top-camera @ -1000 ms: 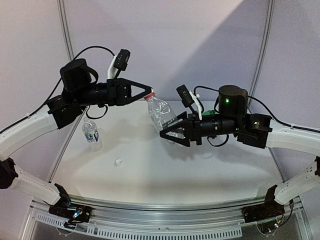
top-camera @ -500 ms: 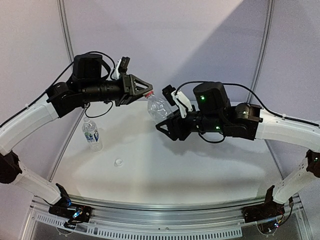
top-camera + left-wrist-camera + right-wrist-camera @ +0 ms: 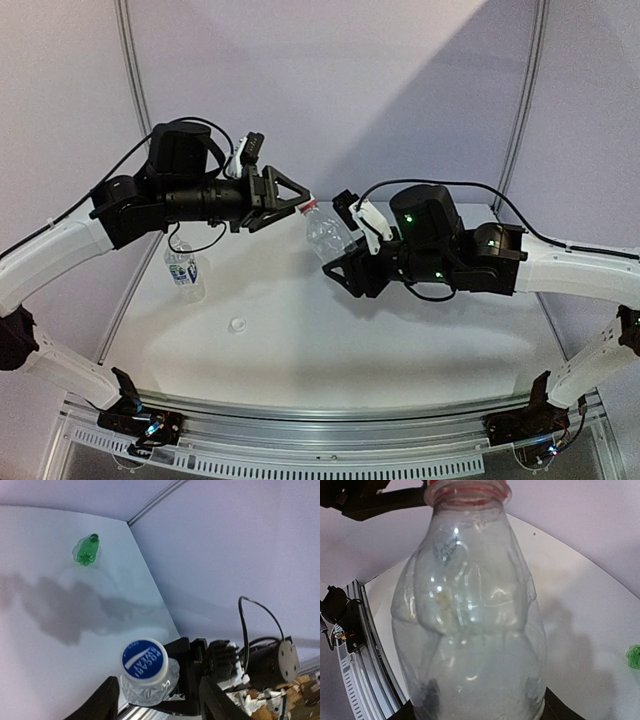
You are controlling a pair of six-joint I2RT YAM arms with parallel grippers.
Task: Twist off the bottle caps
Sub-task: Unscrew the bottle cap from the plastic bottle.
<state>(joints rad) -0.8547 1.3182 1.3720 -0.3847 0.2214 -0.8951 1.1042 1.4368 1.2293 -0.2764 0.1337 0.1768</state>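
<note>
My right gripper (image 3: 345,262) is shut on the lower body of a clear unlabelled bottle (image 3: 328,235), held tilted above the table. This bottle (image 3: 470,620) fills the right wrist view. Its white cap (image 3: 144,660) with a blue printed top sits on the neck. My left gripper (image 3: 300,198) is open around the cap, with a gap on each side between cap and fingers (image 3: 102,702). A labelled clear bottle (image 3: 184,268) stands at the table's left. A green bottle (image 3: 88,550) lies far back on the table. One loose white cap (image 3: 238,325) lies on the table.
The white table (image 3: 400,340) has a metal rail along its near edge. Purple walls with metal poles close in the back and sides. The green bottle (image 3: 635,656) also shows at the right edge of the right wrist view.
My left gripper's jaws have opened off the cap. Both arms and the held bottle have sunk slightly and shifted a little to the right.
</note>
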